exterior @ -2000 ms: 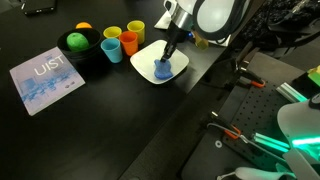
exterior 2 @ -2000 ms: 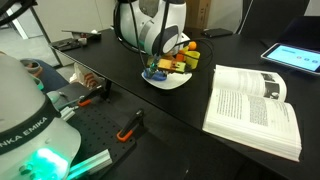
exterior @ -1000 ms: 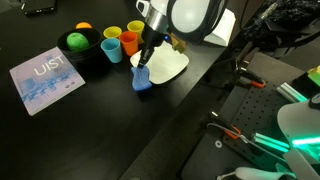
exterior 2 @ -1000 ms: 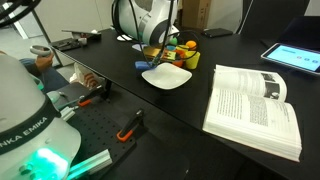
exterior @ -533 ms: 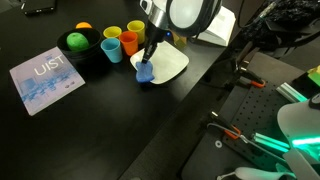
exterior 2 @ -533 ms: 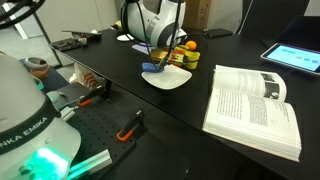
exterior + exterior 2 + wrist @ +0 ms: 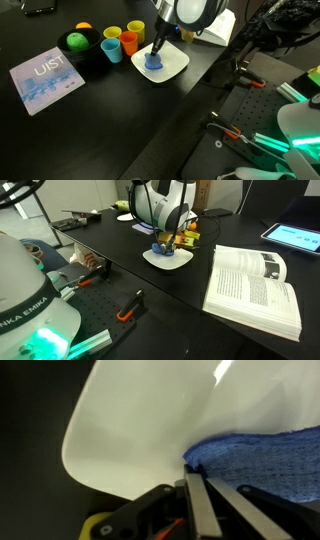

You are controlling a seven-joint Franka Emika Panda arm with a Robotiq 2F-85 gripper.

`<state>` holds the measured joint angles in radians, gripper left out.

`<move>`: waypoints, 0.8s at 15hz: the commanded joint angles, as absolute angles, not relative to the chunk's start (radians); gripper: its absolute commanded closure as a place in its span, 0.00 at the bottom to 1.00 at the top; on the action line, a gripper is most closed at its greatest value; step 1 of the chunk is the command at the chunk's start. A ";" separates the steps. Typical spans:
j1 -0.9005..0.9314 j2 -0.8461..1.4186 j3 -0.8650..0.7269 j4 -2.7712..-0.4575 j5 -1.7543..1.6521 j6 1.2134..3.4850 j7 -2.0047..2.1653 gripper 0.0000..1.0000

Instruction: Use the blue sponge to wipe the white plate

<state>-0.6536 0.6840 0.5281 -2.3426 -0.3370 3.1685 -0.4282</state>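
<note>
The gripper [image 7: 155, 56], clamped on the sponge [image 7: 152, 65], has swept back from the surface [image 7: 100, 130] onto the plate [image 7: 176, 68]; another wiping pass is underway.

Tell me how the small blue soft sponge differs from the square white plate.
The small blue soft sponge is far smaller than the square white plate. In the wrist view the sponge looks rough, the plate smooth and glossy. The sponge is pinched in the gripper's shut jaws; the plate lies flat on the black table. They touch: the sponge sits on the plate.
</note>
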 commanded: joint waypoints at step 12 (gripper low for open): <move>-0.874 0.560 0.640 -2.585 -0.345 3.221 -0.409 0.99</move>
<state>-0.7904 0.6000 0.5490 -2.4961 -0.3261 3.2091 -0.4092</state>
